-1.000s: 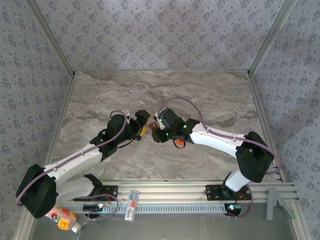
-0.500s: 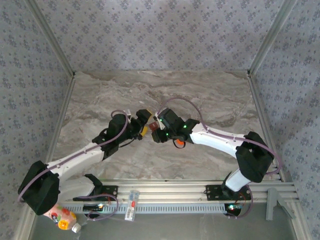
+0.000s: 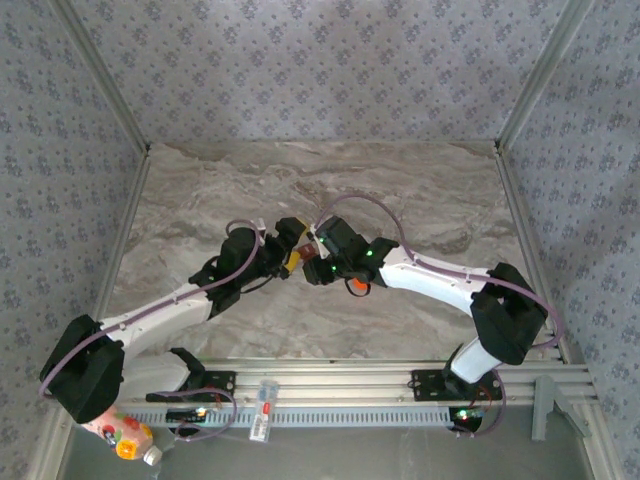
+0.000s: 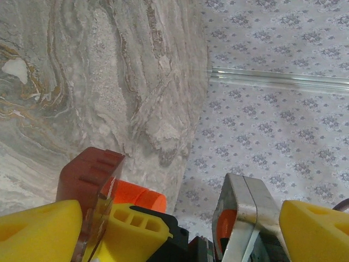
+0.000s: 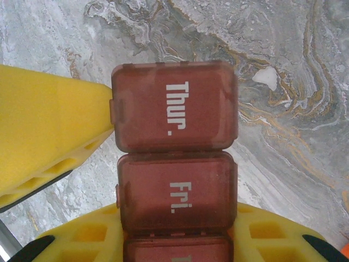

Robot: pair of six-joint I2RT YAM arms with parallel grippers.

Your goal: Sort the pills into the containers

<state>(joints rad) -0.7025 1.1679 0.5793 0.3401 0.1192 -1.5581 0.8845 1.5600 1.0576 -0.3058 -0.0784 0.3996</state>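
The containers (image 5: 174, 158) are a dark reddish-brown strip with shut lids marked "Thur." and "Fri." My right gripper (image 5: 174, 232) is shut on the strip, one yellow finger on each side of it near the "Fri." box. My left gripper (image 4: 182, 218) stands open, and its left finger (image 5: 49, 136) touches the side of the "Thur." box. The strip's end (image 4: 90, 174) shows beside that finger. The two grippers meet over the middle of the table, left (image 3: 295, 248) and right (image 3: 313, 262). An orange bottle (image 3: 357, 285) lies under the right wrist. The pills are out of view.
The marble table top (image 3: 420, 200) lies open behind and beside the arms, with patterned walls on three sides. A metal rail (image 3: 350, 385) runs along the near edge, with a small white item (image 3: 262, 410) on it. A drink bottle (image 3: 125, 437) lies at the bottom left.
My left arm has crept a little to the right, bringing its gripper closer against the strip. The right arm and the strip have stayed still.
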